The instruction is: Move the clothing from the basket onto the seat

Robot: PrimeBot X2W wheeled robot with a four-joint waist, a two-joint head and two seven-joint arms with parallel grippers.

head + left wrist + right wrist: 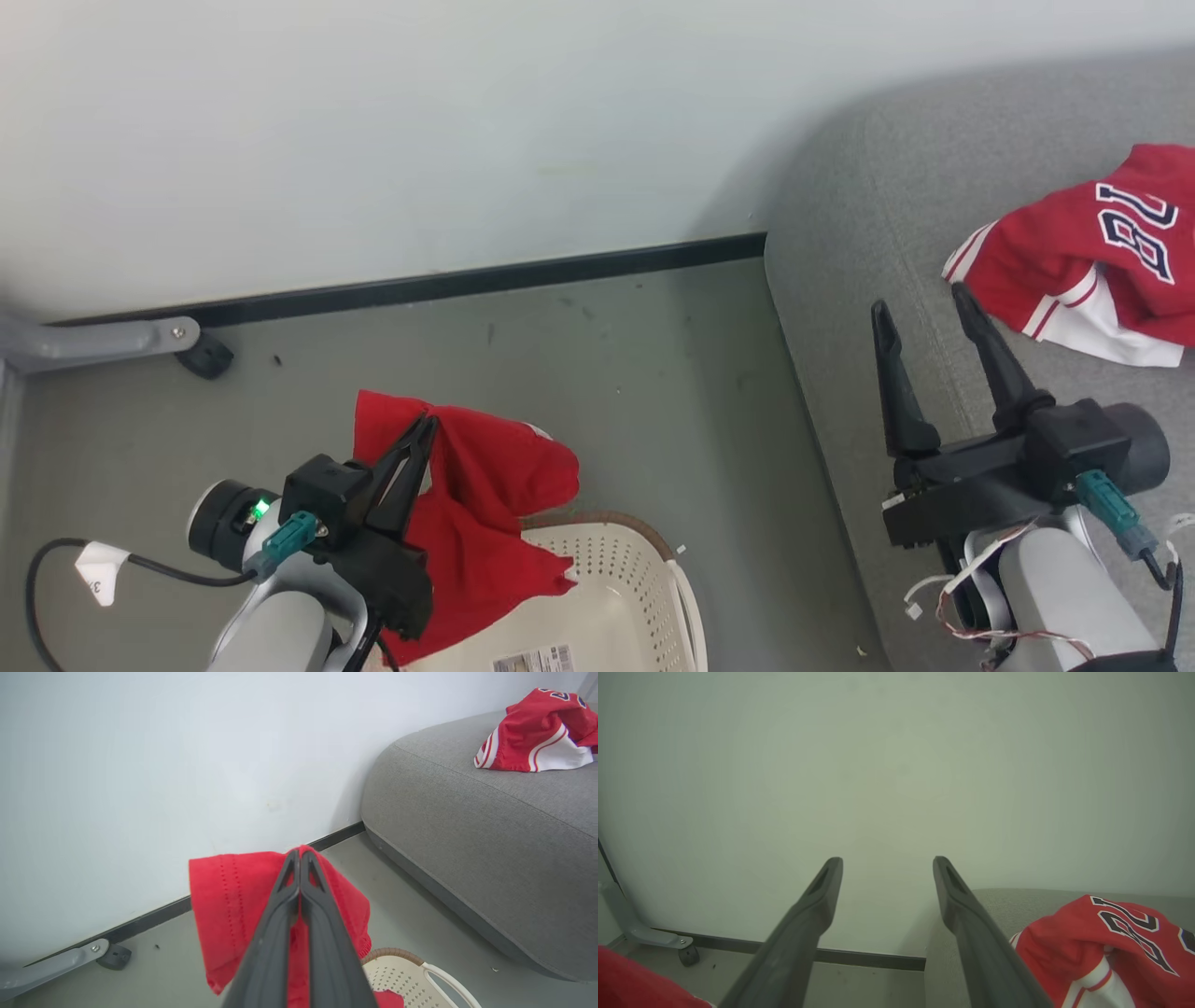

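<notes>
**Writing and labels**
- Jersey (1055,252): red with white stripe trim and at least three navy, white-outlined characters. In the head view two lie sideways and look like "28", but folds make this uncertain.
- Sticker (532,658): white, on the basket floor at 6 o'clock, with barcode-like print too small to read.
- Paper tag (98,571): on a black cable at 8 o'clock, with a mark resembling "3".

**Task items**
- Seat (859,233): grey upholstered cushion running from 1 to 5 o'clock. The jersey lies crumpled on it at 2 to 3 o'clock.
- Basket (653,560): cream, perforated, with a brown rim, at 6 o'clock on the floor.
- Plain red garment (485,504): hangs at 7 o'clock, and its lower folds overlap the basket's left rim. I cannot tell whether it touches the rim.

**Arms**
- Left gripper (425,429): at 7 to 8 o'clock, with the forearm rising from the bottom edge and the fingers angled toward 1 o'clock. The fingers are pressed together, pinching the plain red garment near its top fold.
- Right gripper (920,303): at 4 o'clock above the seat, with the fingers pointing to 12 o'clock and spread wide. It holds nothing, and the tip of its right finger is just beside the jersey's striped edge.

**Surroundings**
- Grey metal leg with a black caster (201,355): at 9 o'clock, against the black skirting (467,280).
</notes>
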